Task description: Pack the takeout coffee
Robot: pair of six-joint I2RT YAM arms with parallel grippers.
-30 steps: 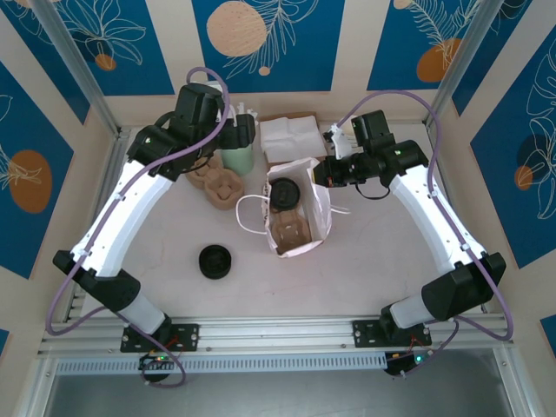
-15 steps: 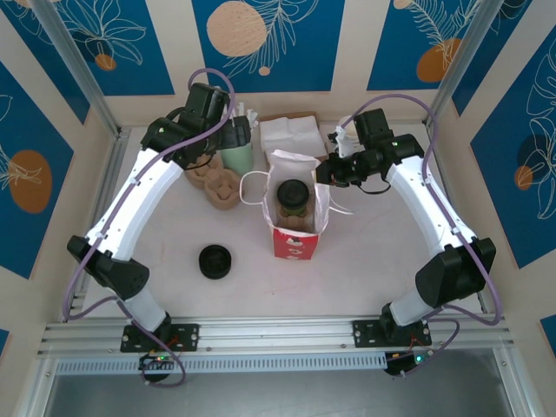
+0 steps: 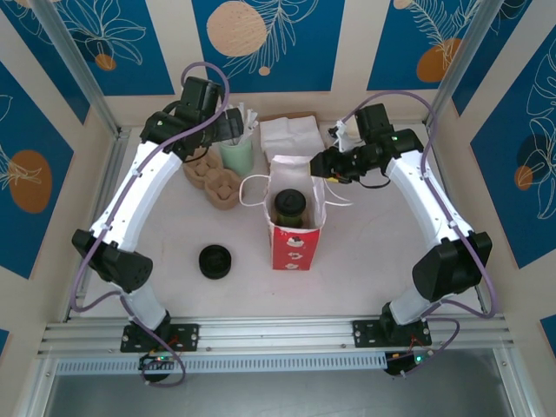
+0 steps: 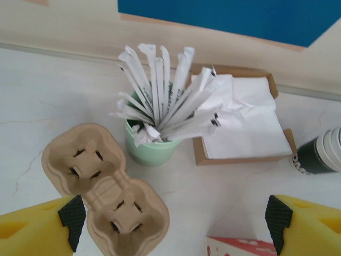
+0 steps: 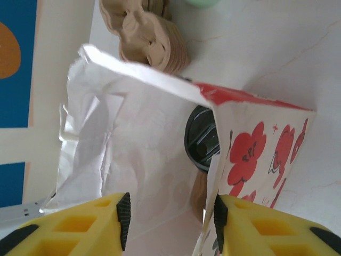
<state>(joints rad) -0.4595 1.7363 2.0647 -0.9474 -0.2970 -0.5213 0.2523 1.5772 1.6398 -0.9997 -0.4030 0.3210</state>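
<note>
**Top view.** The bag (image 3: pixel 295 239) stands upright at the centre of the surface (image 3: pixel 382 248), mouth open. I see the coffee (image 3: pixel 291 207) inside it, upright, black lid uppermost. From the bag, the lids (image 3: pixel 215 261) lie at 8 o'clock, well apart. The carriers (image 3: pixel 217 181) are at 10 o'clock, the straw cup (image 3: pixel 236 152) at 11 o'clock and the napkins (image 3: pixel 291 135) at 12 o'clock.

**Right wrist view.** The right pincer (image 5: pixel 170 205) sits at the bag's 1 o'clock rim. Its jaws are parted and the bag's white wall runs between them. The gap is much wider than the paper, so I read it as gripping nothing, though I cannot tell whether one pad brushes the wall. The coffee's lid shows past the bag's rim, down inside.

**Left wrist view.** The left pincer (image 4: pixel 175 216) hangs above the carriers and the straw cup, jaws spread wide with nothing between them. Stacked cups (image 4: pixel 319 154) lie at the 3 o'clock edge.
</note>
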